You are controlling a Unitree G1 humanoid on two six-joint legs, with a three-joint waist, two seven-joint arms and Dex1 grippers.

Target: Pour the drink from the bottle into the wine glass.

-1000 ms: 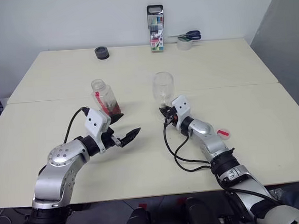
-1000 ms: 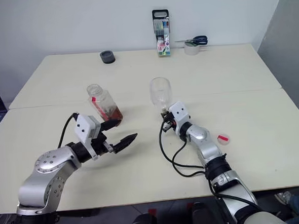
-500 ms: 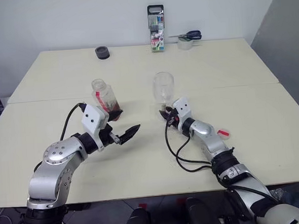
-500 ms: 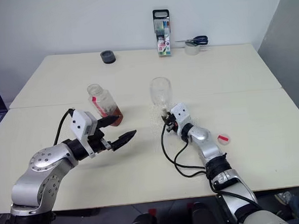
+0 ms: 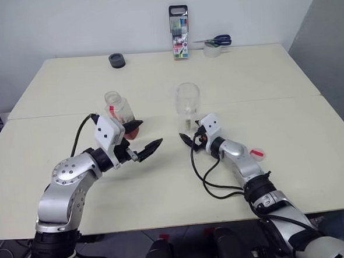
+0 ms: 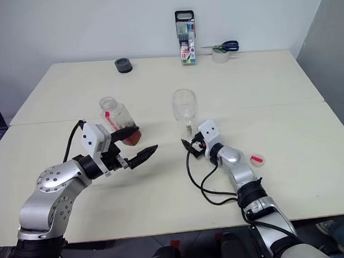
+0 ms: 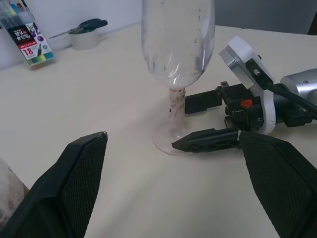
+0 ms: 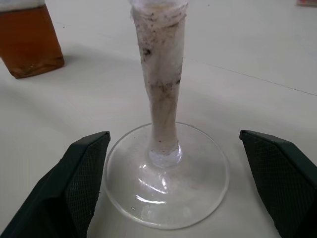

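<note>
The bottle (image 5: 119,113) stands on the table left of centre with reddish-brown drink (image 8: 30,42) in its lower part and an uncovered mouth. The wine glass (image 5: 188,103) stands upright at the middle, clear and stemmed. My right gripper (image 8: 174,134) lies level at the glass's foot, open, with one finger on each side of the stem (image 8: 161,89) and neither touching it. My left gripper (image 6: 139,141) hovers open just in front of the bottle, pointing toward the glass, with nothing between its fingers. In the left wrist view the right gripper (image 7: 194,121) sits right beside the glass foot.
A red-and-white cap (image 5: 256,153) lies on the table right of my right forearm. At the back edge stand a marker pack (image 5: 179,32), scissors on a tape roll (image 5: 213,45) and a black round lid (image 5: 117,60). A seam (image 5: 275,99) joins the two tables.
My right gripper has opened off the wine glass's stem, and the glass stays standing. The left gripper stays open in nearly the same place.
</note>
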